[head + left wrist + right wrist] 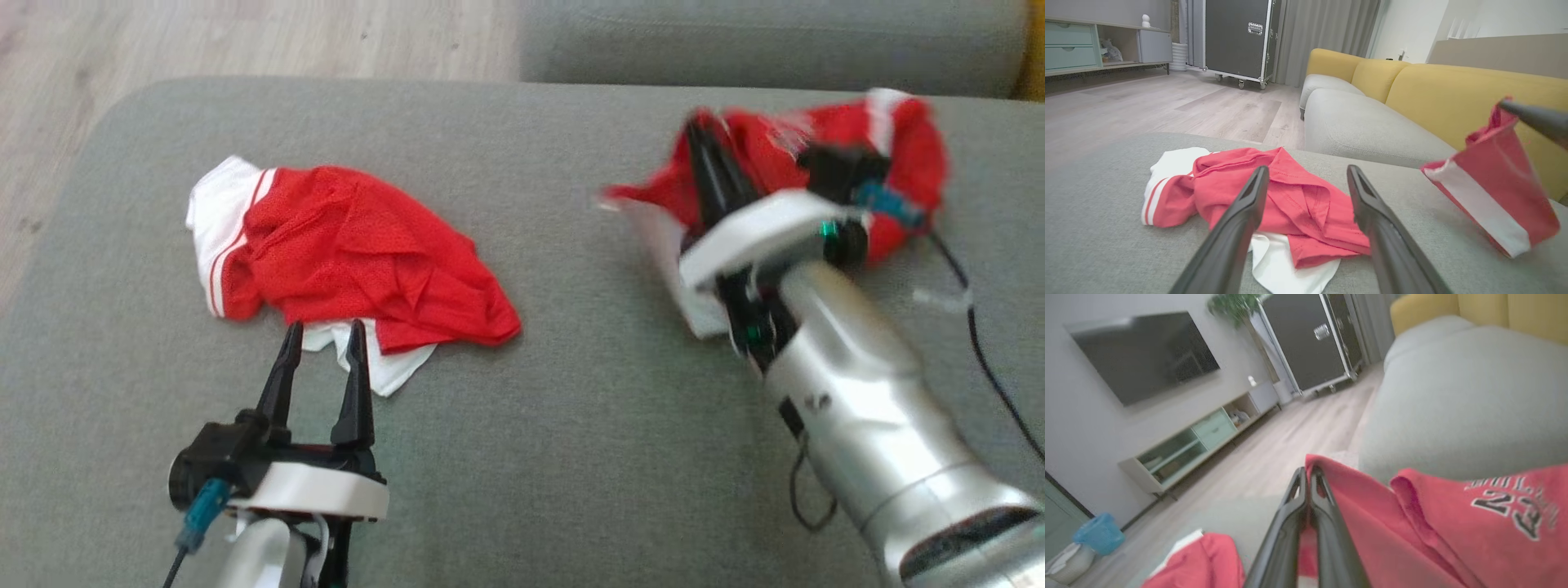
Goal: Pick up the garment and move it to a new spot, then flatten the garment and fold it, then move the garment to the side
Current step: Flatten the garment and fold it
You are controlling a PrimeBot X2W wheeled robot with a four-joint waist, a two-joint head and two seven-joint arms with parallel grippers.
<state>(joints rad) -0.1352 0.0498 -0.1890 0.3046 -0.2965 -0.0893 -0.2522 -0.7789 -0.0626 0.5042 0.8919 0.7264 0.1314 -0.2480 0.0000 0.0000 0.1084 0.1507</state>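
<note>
My left gripper (325, 327) sits closest to me, at the near left of the grey ottoman (571, 408). Its two dark fingers are spread wide and hold nothing. Their tips rest at the near edge of a crumpled garment (359, 253), a heap of red mesh and white cloth on the ottoman's left half.

Over the ottoman's far right part, my right gripper (1308, 470) is clenched tight, with a fold of the lifted garment (914, 155) pinched between its fingers. That red piece has a white band and hangs from the grip in a bunch. The right wrist view shows black-and-white lettering on it. I cannot tell whether its lowest corner touches the ottoman, since the head view is blurred there.

Beyond the ottoman's far edge runs a sofa (1372, 126) with grey seats and yellow backs.
</note>
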